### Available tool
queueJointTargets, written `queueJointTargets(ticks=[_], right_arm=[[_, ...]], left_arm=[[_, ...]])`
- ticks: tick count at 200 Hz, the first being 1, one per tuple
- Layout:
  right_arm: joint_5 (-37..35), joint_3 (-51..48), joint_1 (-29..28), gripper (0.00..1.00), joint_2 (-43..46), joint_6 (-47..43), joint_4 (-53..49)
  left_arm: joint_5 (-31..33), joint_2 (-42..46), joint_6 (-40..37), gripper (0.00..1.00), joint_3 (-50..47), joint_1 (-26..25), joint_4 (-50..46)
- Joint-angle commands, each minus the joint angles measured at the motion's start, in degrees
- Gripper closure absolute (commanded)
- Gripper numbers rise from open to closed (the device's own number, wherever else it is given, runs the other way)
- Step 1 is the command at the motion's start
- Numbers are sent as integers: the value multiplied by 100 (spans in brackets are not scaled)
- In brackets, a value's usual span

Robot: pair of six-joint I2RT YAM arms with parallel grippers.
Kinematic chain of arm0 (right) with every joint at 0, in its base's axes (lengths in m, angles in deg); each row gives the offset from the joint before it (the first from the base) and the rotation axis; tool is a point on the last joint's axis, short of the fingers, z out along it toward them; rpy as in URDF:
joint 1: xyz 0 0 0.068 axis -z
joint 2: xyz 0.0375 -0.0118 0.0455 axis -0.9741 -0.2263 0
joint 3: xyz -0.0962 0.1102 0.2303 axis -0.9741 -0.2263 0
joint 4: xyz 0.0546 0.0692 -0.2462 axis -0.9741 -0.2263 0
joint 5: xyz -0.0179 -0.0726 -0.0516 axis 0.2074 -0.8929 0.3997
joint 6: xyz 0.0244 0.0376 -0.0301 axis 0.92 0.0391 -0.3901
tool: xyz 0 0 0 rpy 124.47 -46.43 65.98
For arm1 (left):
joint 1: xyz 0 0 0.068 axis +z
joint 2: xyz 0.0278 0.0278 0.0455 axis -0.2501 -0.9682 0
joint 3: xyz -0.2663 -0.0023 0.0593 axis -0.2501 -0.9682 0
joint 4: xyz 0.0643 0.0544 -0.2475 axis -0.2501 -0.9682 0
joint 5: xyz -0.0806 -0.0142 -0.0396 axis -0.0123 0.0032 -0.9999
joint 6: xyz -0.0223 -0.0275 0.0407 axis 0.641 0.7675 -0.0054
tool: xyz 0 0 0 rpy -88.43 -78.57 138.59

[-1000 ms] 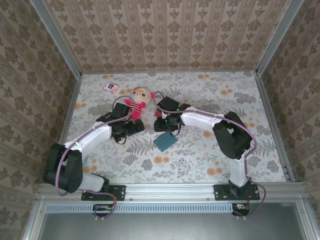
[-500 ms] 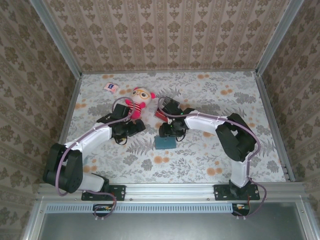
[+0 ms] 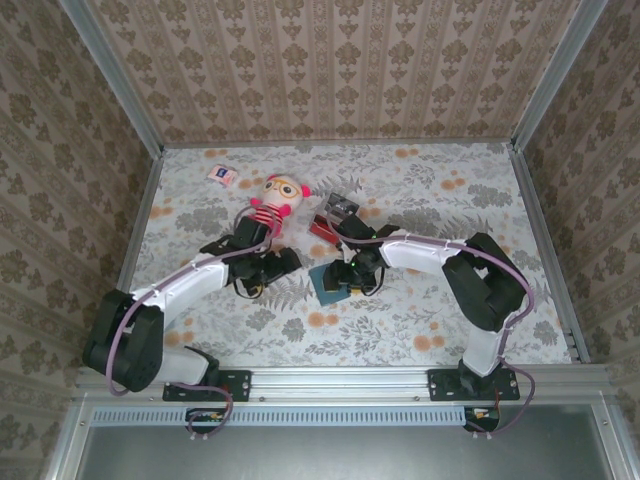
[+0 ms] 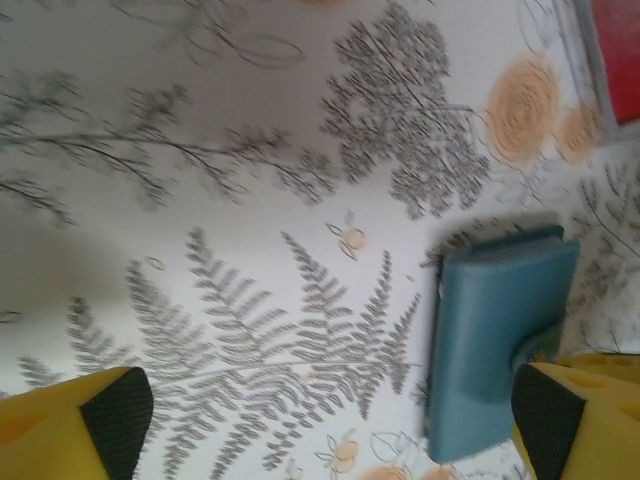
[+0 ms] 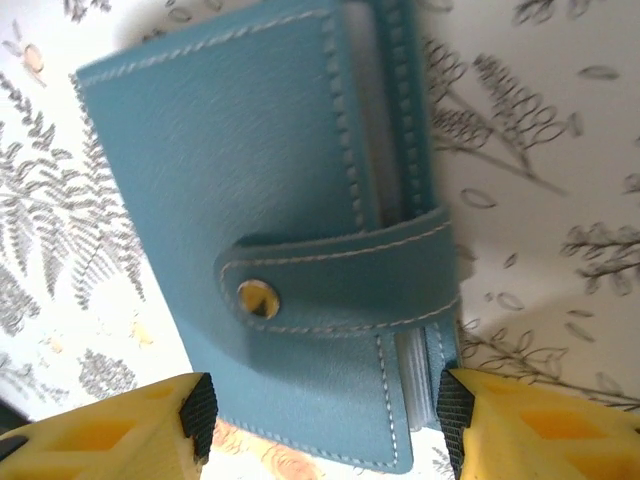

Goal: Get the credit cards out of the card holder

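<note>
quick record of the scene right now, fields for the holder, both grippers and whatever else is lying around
card holder: teal, flat on the table, strap snapped shut
right gripper: open, straddling the card holder
left gripper: open, over the table beside the card holder
red and dark pile: on the table beyond the card holder
other: plush doll, small packet
</note>
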Motion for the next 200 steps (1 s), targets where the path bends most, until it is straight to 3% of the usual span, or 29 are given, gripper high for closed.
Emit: queueJointTargets(ticks=[1,44,62,125,200], right_arm=[[300,-34,44,38,291,14,21],[-245,-184,357,44,530,71,181],[-232,-124,433,52,429,88,307],[-81,147,432,62,-19,122,455],[-148,193,413,64,-289,25,388]], left_arm=[[-367,15,256,9,-102,-172,306],[-678,-258,234,23,-30,-390,674],[-821,-438,281,28,-44,-440,904],[-1027,-1020,326,35,17,-588,1368],[-1257,-1302,123,43,55,-595,1613]])
